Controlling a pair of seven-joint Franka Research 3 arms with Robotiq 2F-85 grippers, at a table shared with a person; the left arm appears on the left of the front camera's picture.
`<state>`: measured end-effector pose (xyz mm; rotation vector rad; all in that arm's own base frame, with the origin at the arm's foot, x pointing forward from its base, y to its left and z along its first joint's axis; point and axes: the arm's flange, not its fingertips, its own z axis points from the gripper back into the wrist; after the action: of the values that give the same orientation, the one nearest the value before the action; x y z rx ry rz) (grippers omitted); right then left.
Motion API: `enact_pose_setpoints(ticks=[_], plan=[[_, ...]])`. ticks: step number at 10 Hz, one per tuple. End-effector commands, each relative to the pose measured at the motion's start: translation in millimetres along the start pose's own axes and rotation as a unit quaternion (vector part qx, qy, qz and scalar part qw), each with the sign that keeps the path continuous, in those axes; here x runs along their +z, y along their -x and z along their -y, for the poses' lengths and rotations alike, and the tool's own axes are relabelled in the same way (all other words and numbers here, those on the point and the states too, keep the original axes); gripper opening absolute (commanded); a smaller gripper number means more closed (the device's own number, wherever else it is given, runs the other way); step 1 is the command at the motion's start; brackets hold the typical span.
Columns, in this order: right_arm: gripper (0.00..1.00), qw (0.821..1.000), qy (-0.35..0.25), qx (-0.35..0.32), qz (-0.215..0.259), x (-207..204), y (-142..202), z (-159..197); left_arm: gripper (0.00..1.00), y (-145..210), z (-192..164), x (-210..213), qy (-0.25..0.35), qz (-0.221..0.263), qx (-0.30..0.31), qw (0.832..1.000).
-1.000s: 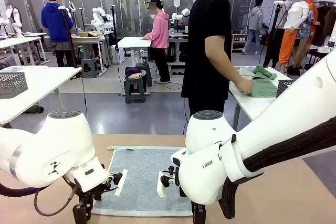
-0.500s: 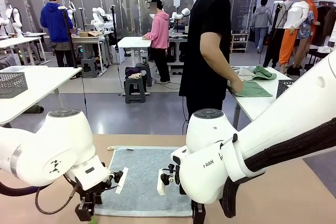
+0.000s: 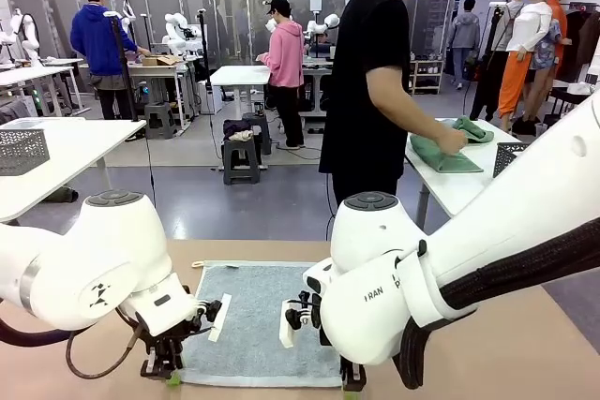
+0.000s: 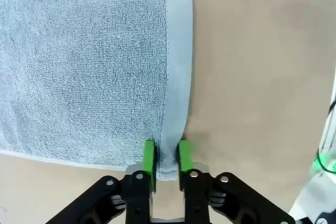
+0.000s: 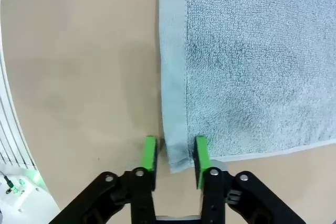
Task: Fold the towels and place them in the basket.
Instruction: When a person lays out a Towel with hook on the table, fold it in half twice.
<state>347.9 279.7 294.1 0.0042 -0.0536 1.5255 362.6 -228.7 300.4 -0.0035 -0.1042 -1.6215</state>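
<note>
- Two sets of jaws, wide a second ago, have narrowed at near corners of the towel [image 4: 84, 61].
- Pinched tight on one corner: left gripper [image 4: 164, 157].
- Straddling the other, grip unclear: right gripper [image 5: 174, 155].

Towel [image 3: 253, 316] pale grey-blue, lighter edge; table [image 3: 525, 344] tan; end effector pads [image 4: 149, 153] green.

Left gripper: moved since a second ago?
Yes. The left gripper has shifted right, onto the near-left corner of the towel; its fingers now pinch the edge.
</note>
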Motion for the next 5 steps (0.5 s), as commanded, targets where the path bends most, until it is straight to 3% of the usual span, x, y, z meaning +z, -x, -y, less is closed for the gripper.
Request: enact_pose_setpoints(ticks=[1, 2, 5], plan=[[0.15, 1.0, 0.012, -0.003, -0.009, 0.6, -1.0, 3.5, 0.0, -2.8, -2.9, 1.3, -0.016, -0.004, -0.008, 1.0], [0.0, 1.0, 0.014, -0.002, -0.01, 2.8, -2.2, 5.0, 0.0, -3.1, -4.8, 2.9, -0.018, -0.006, -0.009, 1.0], [0.0, 1.0, 0.018, 0.003, -0.016, 8.6, -6.9, 7.2, 0.0, -5.6, -8.3, 6.9, -0.014, -0.01, -0.015, 1.0]])
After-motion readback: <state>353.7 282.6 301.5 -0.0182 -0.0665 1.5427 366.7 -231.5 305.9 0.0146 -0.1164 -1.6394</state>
